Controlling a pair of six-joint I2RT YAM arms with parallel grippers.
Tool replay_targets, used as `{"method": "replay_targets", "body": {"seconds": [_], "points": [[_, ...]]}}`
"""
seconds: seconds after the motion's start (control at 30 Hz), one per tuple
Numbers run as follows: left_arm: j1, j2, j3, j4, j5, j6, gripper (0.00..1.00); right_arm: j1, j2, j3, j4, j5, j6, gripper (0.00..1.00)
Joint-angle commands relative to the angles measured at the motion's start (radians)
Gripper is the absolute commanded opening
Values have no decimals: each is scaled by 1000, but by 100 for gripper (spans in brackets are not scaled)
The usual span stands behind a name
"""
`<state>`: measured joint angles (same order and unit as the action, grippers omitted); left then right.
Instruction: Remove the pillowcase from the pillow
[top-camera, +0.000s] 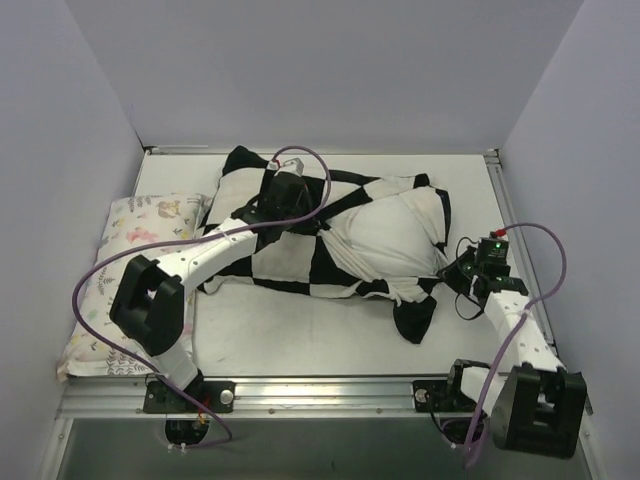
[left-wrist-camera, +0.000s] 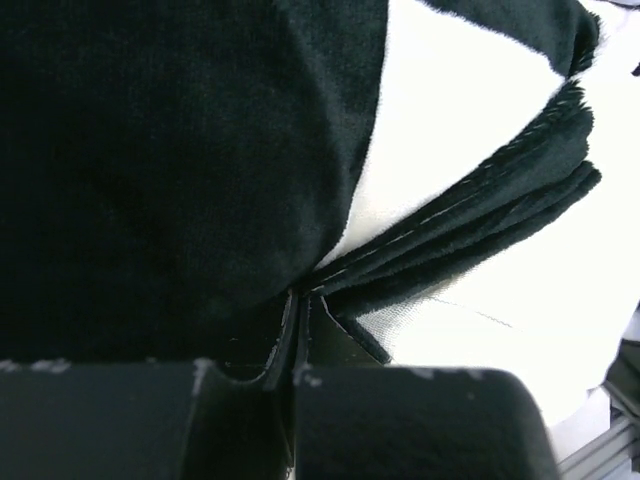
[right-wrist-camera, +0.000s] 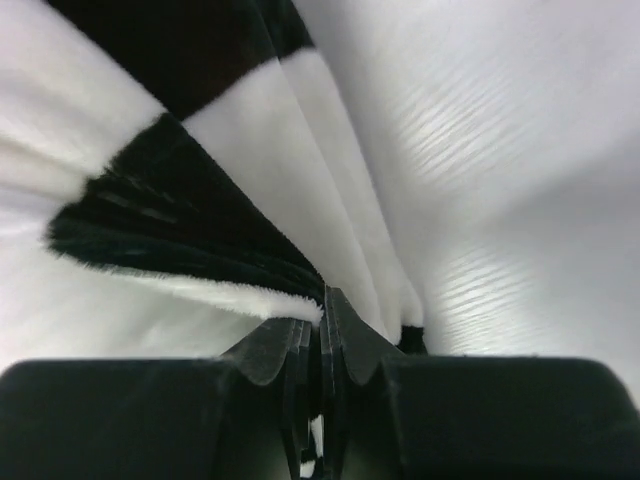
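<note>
pillowcase partly off; both grippers clamped on fabric.
near side: right gripper (top-camera: 462, 272) pinched tight on a fold of the pillowcase (top-camera: 272, 262) at its right edge, just beside the bare white bulge of the pillow (top-camera: 385, 235), which lies mid-table (top-camera: 300, 340). farther back: left gripper (top-camera: 283, 190) closed on bunched black plush near the case's middle, at the left edge of the white bulge. judgement: right end looks peeled back with the pillow exposed there; the left part looks sleeved, so much of the pull-off remains. floral pillow (top-camera: 140, 235) lies at the left wall.
</note>
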<state>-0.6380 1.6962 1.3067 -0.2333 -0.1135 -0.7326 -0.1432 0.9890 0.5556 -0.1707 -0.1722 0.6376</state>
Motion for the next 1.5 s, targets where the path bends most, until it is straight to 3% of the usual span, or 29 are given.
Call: {"method": "replay_targets", "body": {"seconds": [0.0,0.03,0.13,0.3,0.33,0.4,0.5,0.73,0.93,1.07,1.13,1.37,1.47], "points": [[84,2,-21,-120,-115,65,0,-27,191,-63,138,-180,59,0],[52,13,-6,-118,-101,76,0,5,239,-78,280,-255,82,0],[-37,46,12,-104,-103,116,0,59,356,-74,497,-450,148,0],[-101,83,92,-153,-117,156,0,93,320,-80,715,-599,246,4],[-106,80,103,-175,-123,170,4,93,306,-71,720,-628,250,4],[-124,68,141,-199,-150,185,17,97,257,-46,705,-636,254,2],[-149,34,202,-245,-184,222,45,108,203,-11,613,-610,215,2],[-216,-27,365,-349,-215,308,76,113,198,10,556,-609,189,0],[-353,-15,495,-383,-241,358,87,114,198,18,516,-592,171,0],[-446,106,615,-379,-206,352,91,113,200,7,501,-575,159,0],[-457,160,650,-377,-190,338,91,114,198,6,481,-556,149,0],[-433,403,779,-468,-390,265,97,113,165,3,315,-426,82,0],[-414,451,761,-477,-397,256,97,108,158,9,212,-347,42,0]]}}
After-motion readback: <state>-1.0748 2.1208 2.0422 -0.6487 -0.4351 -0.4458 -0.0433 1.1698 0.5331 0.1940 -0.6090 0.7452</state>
